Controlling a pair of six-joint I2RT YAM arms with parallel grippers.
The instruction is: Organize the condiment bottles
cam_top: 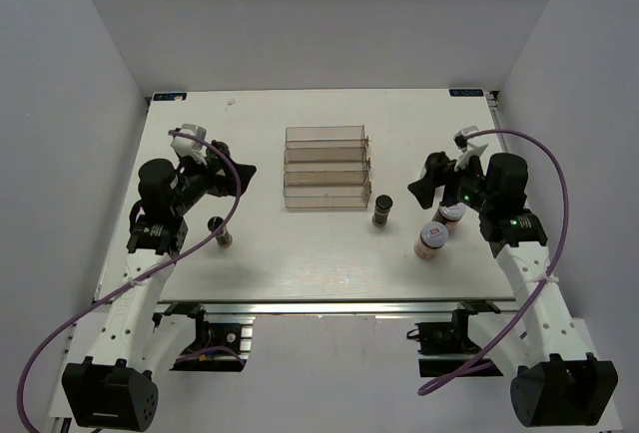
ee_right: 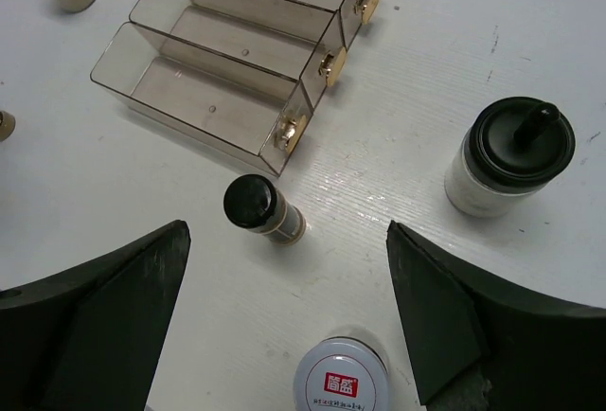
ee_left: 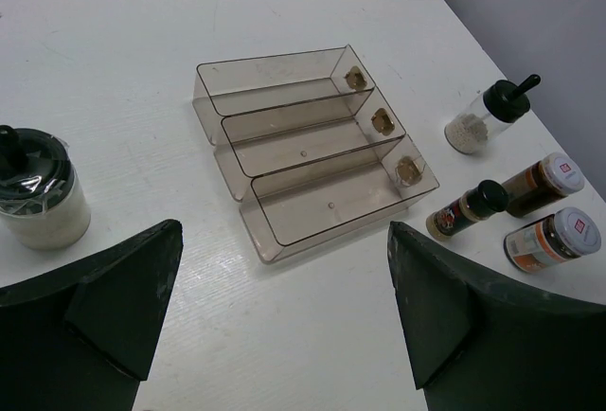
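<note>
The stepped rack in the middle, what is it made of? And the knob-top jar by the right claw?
The rack looks like hard plastic, clear with a smoky tint. Its walls are glossy and you can see right through them. The jar has a clear body, either glass or plastic, I cannot tell which, and its pale contents show through. Its lid is matte black, probably plastic.

A clear stepped plastic rack (ee_right: 194, 98) fills the upper left. Near its front corner sits a small dark black-capped jar (ee_right: 258, 206), and a pale jar with a black knob top (ee_right: 508, 155) sits to the right. A white red-marked lid (ee_right: 341, 379) shows at the bottom edge.
</note>
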